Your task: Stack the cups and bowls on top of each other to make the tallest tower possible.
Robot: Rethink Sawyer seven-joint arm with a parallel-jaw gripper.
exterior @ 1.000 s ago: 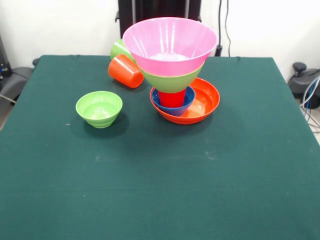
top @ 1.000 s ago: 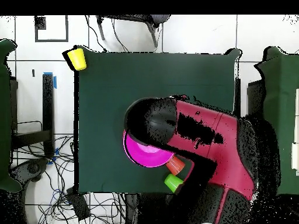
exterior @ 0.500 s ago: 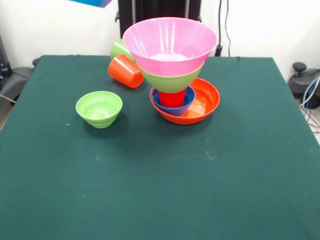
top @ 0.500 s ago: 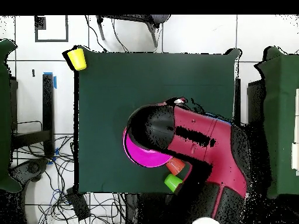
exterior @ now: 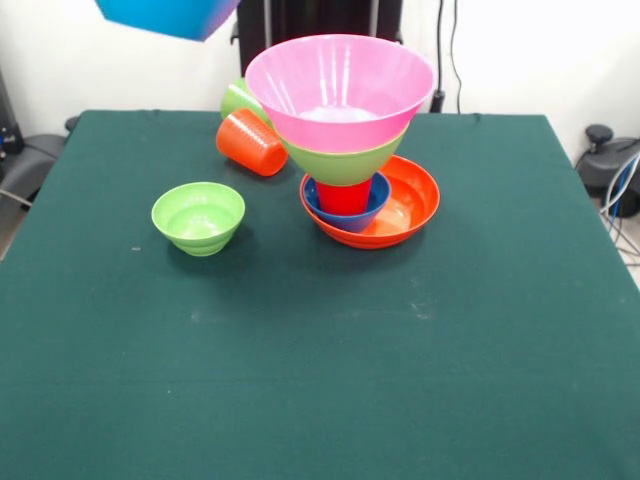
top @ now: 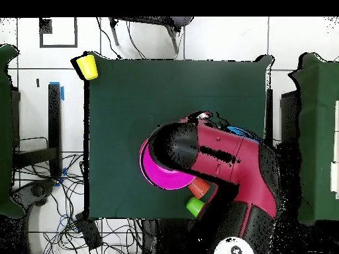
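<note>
Blue glossy plastic bowl [exterior: 168, 16] is hanging at the upper left of the front view, above the dark green desk [exterior: 320, 380] and cut off by the picture's top edge; the jaws are not showing there, so whether they are gripping it cannot be told, though it is presumably being carried. Below it, the small light green plastic bowl [exterior: 198, 217] is sitting upright and alone. Further right, an orange tapered plastic cup [exterior: 251, 142] is lying on its side with a light green cup [exterior: 238, 98] just behind. Right again, the tower [exterior: 345, 150] is standing: wide orange bowl [exterior: 413, 205], small dark blue bowl [exterior: 372, 205], red cup [exterior: 344, 196], large green bowl [exterior: 343, 163], huge pink bowl [exterior: 340, 90] uppermost. The open pink rim is lying right of and below the blue bowl, with nothing between. Overhead, the red and black arm [top: 225, 165] is covering most of the stack, and a yellow cup [top: 87, 66] is sitting at a desk corner, well apart.
</note>
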